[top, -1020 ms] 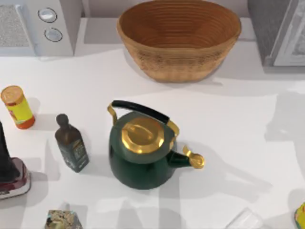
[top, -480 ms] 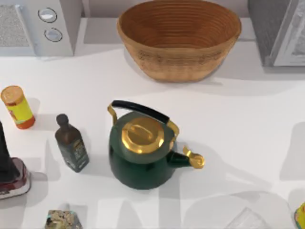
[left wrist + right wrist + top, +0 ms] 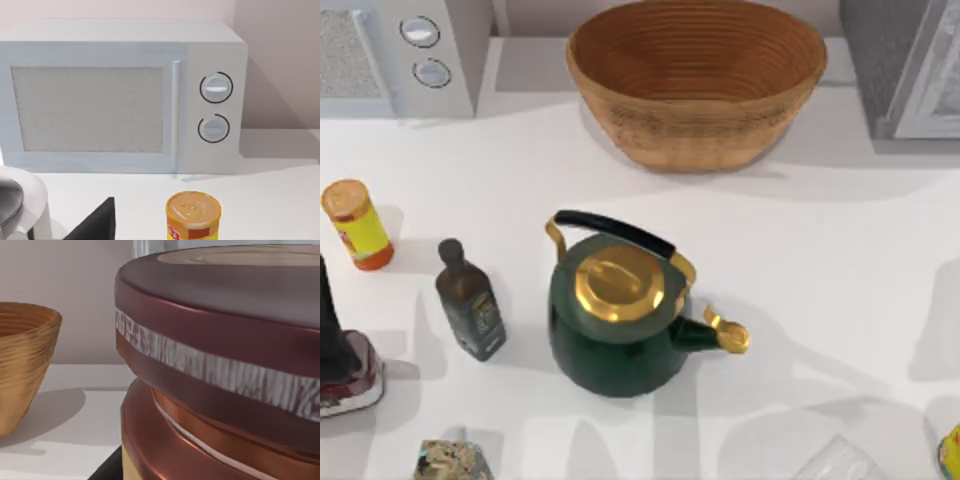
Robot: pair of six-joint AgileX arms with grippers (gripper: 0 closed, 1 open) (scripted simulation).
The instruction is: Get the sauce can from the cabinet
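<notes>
Top view: the cabinet (image 3: 910, 65) sits at the table's far right corner with its pale door panel swung out, the kettle (image 3: 620, 320) stands mid-table and the basket (image 3: 696, 80) behind it; a yellow orange-capped container stands on the open table surface at the left. Left wrist view: the microwave (image 3: 122, 95) and a yellow orange-capped container (image 3: 193, 215) lie ahead, the left arm looking idle, its fingers' state impossible to tell. Right wrist view: the sauce can (image 3: 220, 370) looms very close, basket beyond, so it seems out of the cabinet and probably carried, though a clamp on it cannot be told; setting it down looks left.
</notes>
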